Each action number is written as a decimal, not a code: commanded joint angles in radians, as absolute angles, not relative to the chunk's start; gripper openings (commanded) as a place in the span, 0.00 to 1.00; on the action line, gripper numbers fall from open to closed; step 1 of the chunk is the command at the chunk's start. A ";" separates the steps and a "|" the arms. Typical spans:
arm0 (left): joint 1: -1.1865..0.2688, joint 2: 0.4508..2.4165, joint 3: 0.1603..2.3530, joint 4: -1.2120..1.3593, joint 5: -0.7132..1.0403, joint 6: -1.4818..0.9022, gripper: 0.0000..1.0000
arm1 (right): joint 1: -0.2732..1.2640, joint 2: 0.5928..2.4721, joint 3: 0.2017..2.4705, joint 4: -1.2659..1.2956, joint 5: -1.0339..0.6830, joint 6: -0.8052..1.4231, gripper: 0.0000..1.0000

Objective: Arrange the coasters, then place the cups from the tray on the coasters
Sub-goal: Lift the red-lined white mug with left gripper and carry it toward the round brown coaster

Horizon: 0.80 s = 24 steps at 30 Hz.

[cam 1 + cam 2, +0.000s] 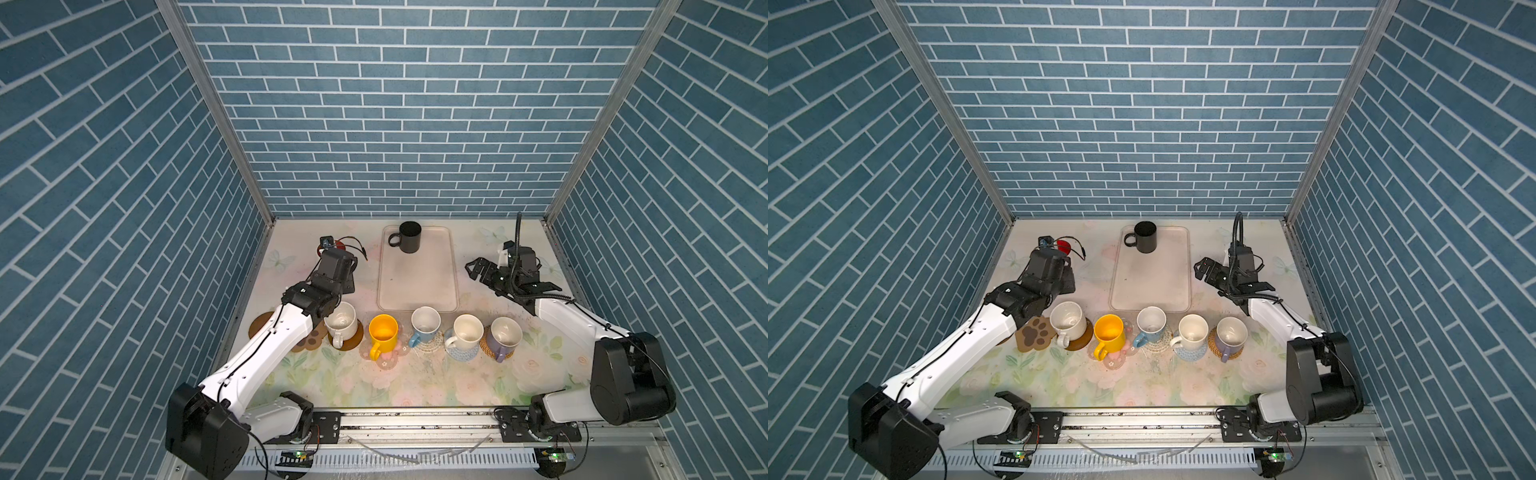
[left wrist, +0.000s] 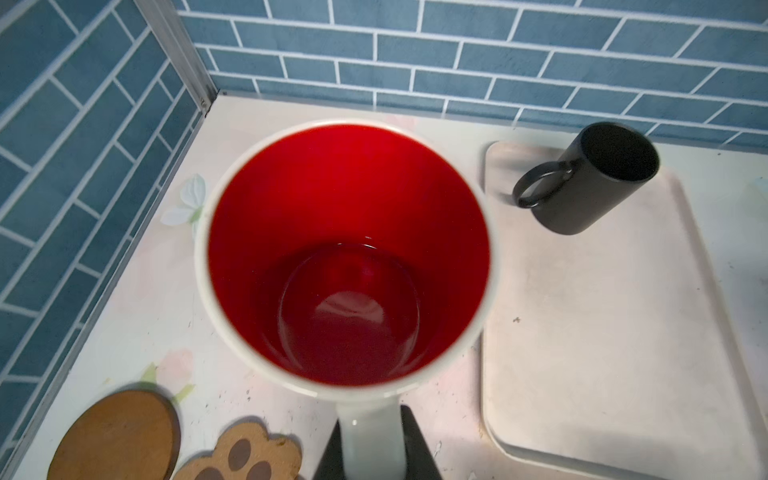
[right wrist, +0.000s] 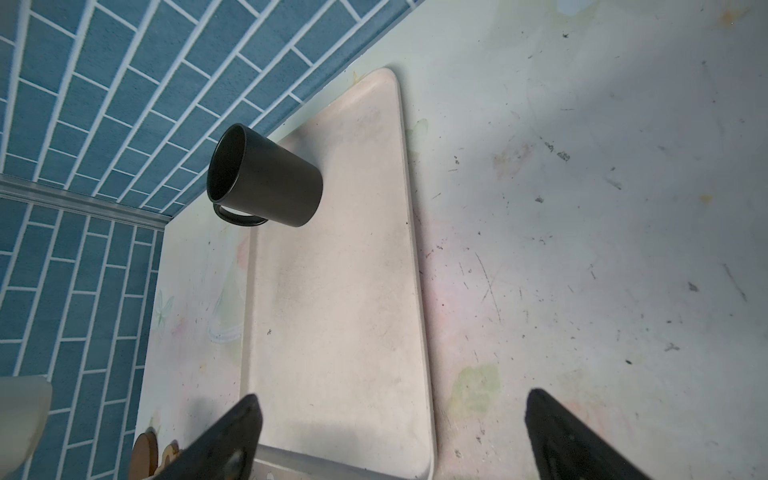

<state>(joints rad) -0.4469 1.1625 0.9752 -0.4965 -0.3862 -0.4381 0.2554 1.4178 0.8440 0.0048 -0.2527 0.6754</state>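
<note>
Pinching the handle of the red-lined white mug [image 2: 349, 249], held left of the tray [image 1: 1150, 282] in both top views, the left claw [image 2: 371, 451] has the bare paw coaster [image 1: 1034, 332] below it in frame, far from the spread, empty right claw [image 3: 392, 397].

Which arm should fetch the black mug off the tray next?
Right: the right gripper is open beside the pale beige rectangular tray holding the black ceramic mug, while the left gripper is shut on the red-lined white mug.

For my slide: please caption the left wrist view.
Left claw holds red-lined mug by handle, near tray carrying black mug.
</note>
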 commanded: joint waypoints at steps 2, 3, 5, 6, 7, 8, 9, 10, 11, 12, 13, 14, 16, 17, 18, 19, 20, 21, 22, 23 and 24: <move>-0.410 1.062 0.924 -0.515 -0.446 -0.478 0.00 | 0.259 1.424 0.841 0.032 -0.270 0.676 0.99; -0.401 1.042 0.908 -0.522 -0.448 -0.483 0.00 | 0.259 1.423 0.840 0.036 -0.271 0.676 0.99; -0.387 1.008 0.885 -0.537 -0.451 -0.487 0.00 | 0.259 1.426 0.839 0.038 -0.274 0.678 0.99; -0.381 0.993 0.876 -0.545 -0.453 -0.491 0.00 | 0.261 1.426 0.838 0.041 -0.275 0.678 0.99; -0.375 0.982 0.869 -0.552 -0.454 -0.492 0.00 | 0.262 1.429 0.838 0.043 -0.276 0.678 0.99; -0.371 0.972 0.861 -0.559 -0.456 -0.497 0.00 | 0.263 1.431 0.838 0.044 -0.277 0.678 0.99; -0.368 0.962 0.853 -0.567 -0.456 -0.503 0.00 | 0.265 1.433 0.837 0.045 -0.276 0.678 0.99; -0.367 0.955 0.845 -0.575 -0.464 -0.516 0.00 | 0.267 1.436 0.835 0.047 -0.278 0.678 0.99; -0.367 0.950 0.836 -0.589 -0.472 -0.531 0.00 | 0.268 1.437 0.834 0.050 -0.278 0.678 0.99; -0.367 0.944 0.823 -0.594 -0.476 -0.543 0.00 | 0.270 1.440 0.833 0.051 -0.278 0.678 0.99; -0.367 0.936 0.810 -0.594 -0.475 -0.555 0.00 | 0.272 1.442 0.831 0.052 -0.278 0.678 0.99; -0.366 0.926 0.792 -0.596 -0.479 -0.569 0.00 | 0.273 1.443 0.832 0.053 -0.278 0.678 0.99; -0.366 0.905 0.760 -0.602 -0.495 -0.595 0.00 | 0.275 1.446 0.831 0.054 -0.279 0.677 0.99; -0.367 0.892 0.743 -0.604 -0.504 -0.604 0.00 | 0.276 1.447 0.832 0.052 -0.279 0.676 0.99; -0.367 0.877 0.727 -0.604 -0.510 -0.609 0.00 | 0.278 1.448 0.832 0.053 -0.278 0.675 0.99; -0.367 0.861 0.713 -0.604 -0.517 -0.612 0.00 | 0.279 1.448 0.832 0.053 -0.278 0.673 0.99; -0.366 0.843 0.701 -0.604 -0.524 -0.616 0.00 | 0.279 1.451 0.831 0.053 -0.278 0.673 0.99; -0.367 0.827 0.684 -0.605 -0.533 -0.617 0.00 | 0.279 1.453 0.831 0.055 -0.276 0.672 0.99; -0.366 0.817 0.672 -0.608 -0.536 -0.616 0.00 | 0.281 1.456 0.831 0.054 -0.276 0.672 0.99; -0.366 0.809 0.662 -0.611 -0.537 -0.616 0.00 | 0.281 1.461 0.831 0.057 -0.276 0.672 0.99; -0.365 0.805 0.653 -0.615 -0.534 -0.618 0.00 | 0.281 1.463 0.831 0.058 -0.278 0.672 0.99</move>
